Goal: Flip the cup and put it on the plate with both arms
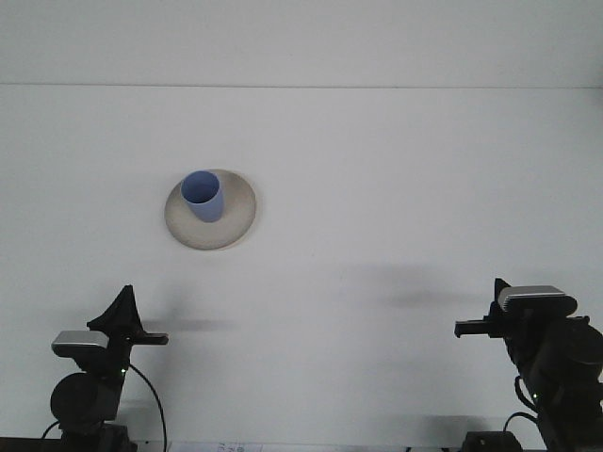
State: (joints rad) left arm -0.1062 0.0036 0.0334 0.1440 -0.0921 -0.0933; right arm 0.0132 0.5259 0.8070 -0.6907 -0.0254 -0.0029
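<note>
- The cup (203,196) is blue and stands upright, mouth up, on the plate (237,218); it sits toward the plate's left, far part.
- The plate is pale beige and round, resting on the white surface (396,169), left of centre and about midway up the view.
- The left pincer (143,336) is low at the near left edge, well apart from the plate and nearer the camera than it. A dark triangular part rises above a short dark tip that points right. From this angle I cannot tell whether it is open or closed; it holds nothing.
- The right pincer (468,328) is low at the near right edge, well apart from the cup and plate. Its short dark tip points left. Its opening cannot be told either; it holds nothing.
- Each arm carries a grey-topped camera block just behind its tip, with black cable hanging beside the left one.
- Faint shadows lie on the surface ahead of both arms.
- A straight line across the top marks the surface's far edge.
</note>
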